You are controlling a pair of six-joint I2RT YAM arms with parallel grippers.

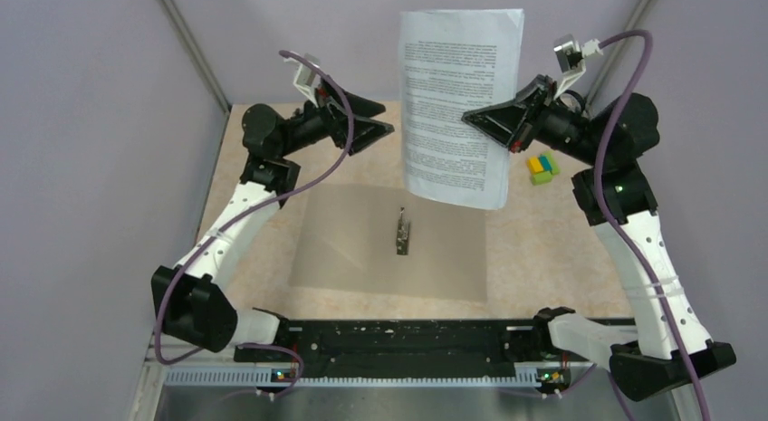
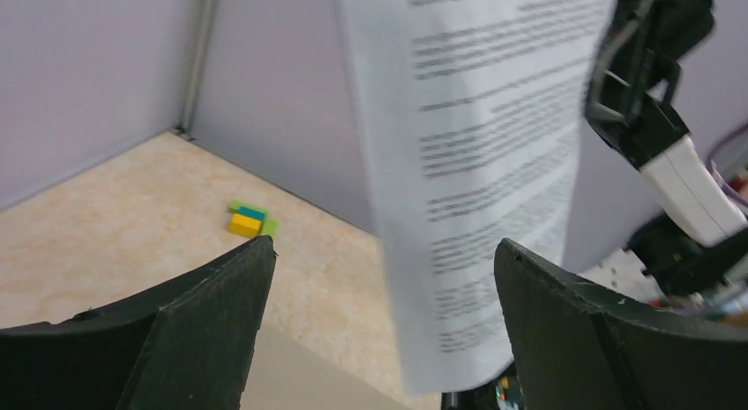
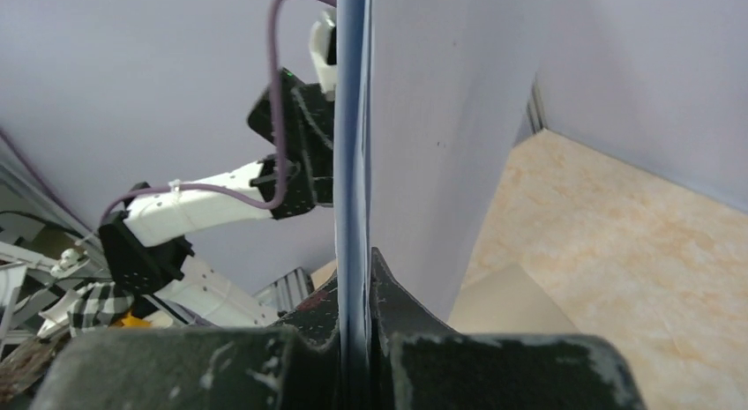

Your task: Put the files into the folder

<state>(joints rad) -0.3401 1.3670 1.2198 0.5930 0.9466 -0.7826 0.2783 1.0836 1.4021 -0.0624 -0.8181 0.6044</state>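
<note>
The files point(image 1: 460, 104), white printed sheets, hang upright in the air above the table. My right gripper point(image 1: 475, 119) is shut on their right edge; in the right wrist view the stack point(image 3: 351, 163) shows edge-on between the fingers. The sheets also fill the middle of the left wrist view point(image 2: 476, 181). My left gripper point(image 1: 388, 119) is open and empty, raised just left of the files without touching them. The folder point(image 1: 362, 244) lies open and flat on the table below, its metal clip point(image 1: 402, 234) at the centre.
A small yellow-blue-green block cluster point(image 1: 542, 167) sits on the table at the right, also in the left wrist view point(image 2: 250, 219). Grey walls enclose the back and sides. A black rail point(image 1: 398, 339) runs along the near edge.
</note>
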